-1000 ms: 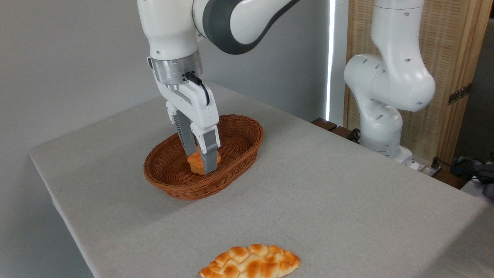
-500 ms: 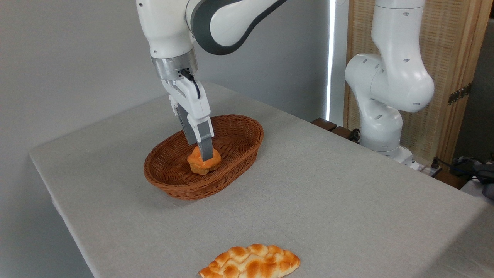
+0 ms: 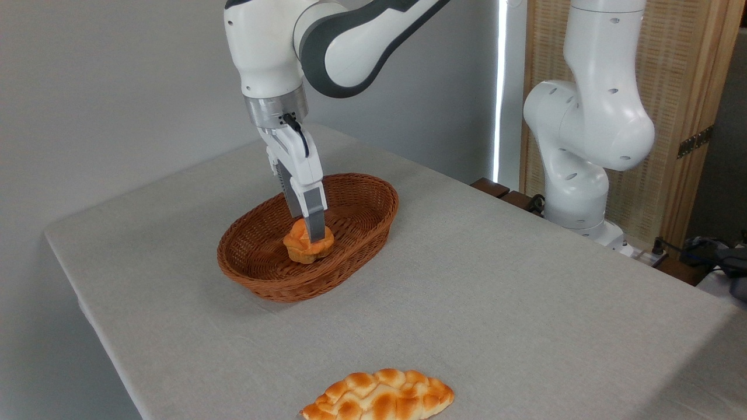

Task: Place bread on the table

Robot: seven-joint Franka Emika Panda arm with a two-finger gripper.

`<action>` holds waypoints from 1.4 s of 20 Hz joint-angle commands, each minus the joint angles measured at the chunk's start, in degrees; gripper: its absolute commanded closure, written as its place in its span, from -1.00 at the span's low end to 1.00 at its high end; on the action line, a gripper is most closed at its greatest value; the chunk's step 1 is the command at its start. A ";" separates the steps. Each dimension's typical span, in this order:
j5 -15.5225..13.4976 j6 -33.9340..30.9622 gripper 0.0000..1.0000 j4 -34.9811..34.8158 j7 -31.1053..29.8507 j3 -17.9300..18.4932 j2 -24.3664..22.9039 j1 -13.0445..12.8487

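1. A white and grey Franka arm reaches down from the top of the picture into a brown oval wicker basket [image 3: 356, 233] that sits on the table [image 3: 496, 291], a large surface covered in light grey fabric.
2. The gripper [image 3: 314, 233] points almost straight down, seen nearly edge-on, so one grey finger [image 3: 315, 219] partly hides the other.
3. The fingertips are at the top of the bread [image 3: 304, 246], a small round golden-orange bun with a lumpy, knotted top.
4. The near finger overlaps the bun's right half. Whether the jaws are clamped on the bun or merely around it cannot be told from this angle.
5. The bun is inside the basket, near its middle, against the woven floor. It rests there.
6. A black cable loops from the silver wrist ring down onto the white gripper body.
7. A long flat braided loaf [image 3: 379, 396], golden with darker brown patches, lies on the table at the bottom edge of the picture, well apart from the basket.
8. The arm's white base [image 3: 578, 192] stands beyond the table's far right edge, in front of a woven wooden screen [image 3: 683, 116].
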 commanded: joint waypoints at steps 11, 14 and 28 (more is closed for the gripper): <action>-0.04 2.45 -1.00 -1.07 0.16 0.44 1.78 -0.60; 0.05 2.54 -1.00 -1.16 0.25 0.44 2.30 -0.60; 0.14 2.63 0.26 -1.07 0.43 0.53 2.39 -0.07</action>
